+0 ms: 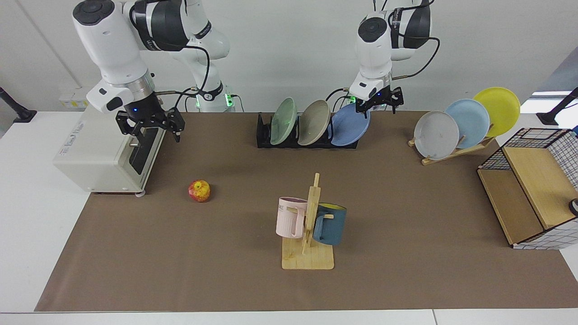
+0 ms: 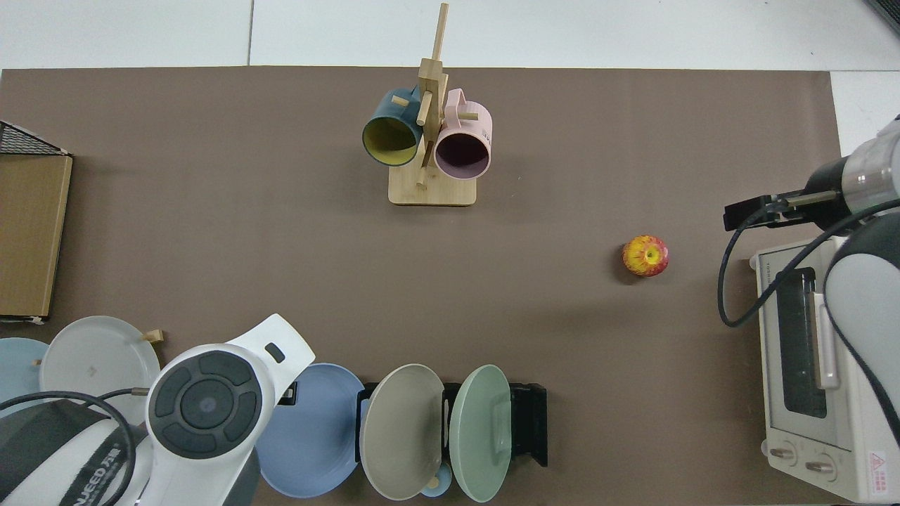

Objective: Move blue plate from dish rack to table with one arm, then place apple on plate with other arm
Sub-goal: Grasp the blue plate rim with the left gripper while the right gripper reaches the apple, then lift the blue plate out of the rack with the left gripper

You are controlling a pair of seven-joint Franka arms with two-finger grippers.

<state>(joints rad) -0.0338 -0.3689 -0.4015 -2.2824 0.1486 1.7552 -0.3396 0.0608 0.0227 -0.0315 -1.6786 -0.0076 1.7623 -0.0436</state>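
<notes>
The blue plate (image 1: 350,125) leans in the end slot of the black dish rack (image 1: 263,133), on the side nearest the left arm. My left gripper (image 1: 378,104) hovers open at the plate's upper rim, with nothing between its fingers. In the top view the left arm's wrist (image 2: 204,404) covers that gripper and part of the blue plate (image 2: 316,432). The apple (image 1: 199,190) lies on the brown mat of the table (image 1: 406,203), apart from both arms. My right gripper (image 1: 149,127) hangs open over the toaster oven's front, well above and behind the apple (image 2: 645,256).
A green plate (image 1: 283,120) and a beige plate (image 1: 314,122) share the rack. A mug tree (image 1: 309,225) with a pink and a dark blue mug stands mid-mat. A wooden stand (image 1: 451,151) holds grey, pale blue and yellow plates. A toaster oven (image 1: 101,151) and a wire-and-wood shelf (image 1: 533,194) flank the mat.
</notes>
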